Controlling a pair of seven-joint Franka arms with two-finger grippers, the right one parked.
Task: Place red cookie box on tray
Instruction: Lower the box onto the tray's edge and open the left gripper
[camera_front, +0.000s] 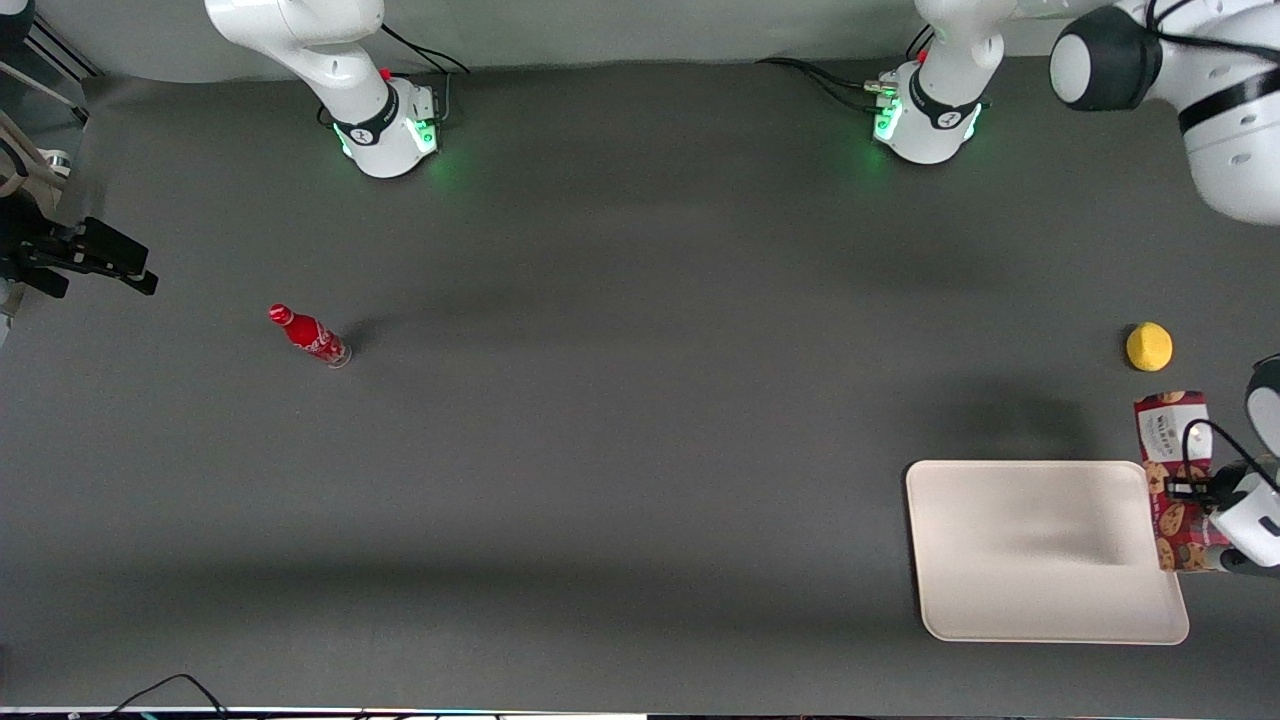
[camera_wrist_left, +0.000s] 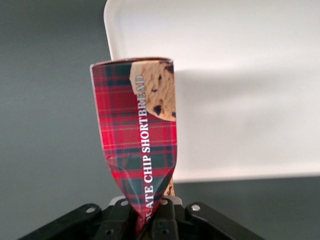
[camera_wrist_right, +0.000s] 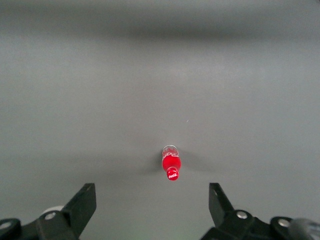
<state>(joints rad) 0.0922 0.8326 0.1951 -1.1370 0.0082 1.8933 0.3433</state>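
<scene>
Near the counter's front corner at the working arm's end, the left gripper (camera_wrist_left: 150, 220) has its jaws pinched tight on the red cookie box (camera_wrist_left: 142, 140), crumpling its end. The box hangs just over the edge of the cream tray (camera_front: 1040, 600). A yellow ball (camera_front: 1149, 346) lies nearby, a red bottle (camera_front: 310, 336) well apart.

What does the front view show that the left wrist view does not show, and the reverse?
Of the two, only the front view shows the red bottle toward the parked arm's end of the table, the yellow ball and the whole tray. Only the left wrist view shows the gripper shut on the red cookie box, creasing its end, and the words "CHIP SHORTBREAD". Both show the box beside the tray's edge.
</scene>
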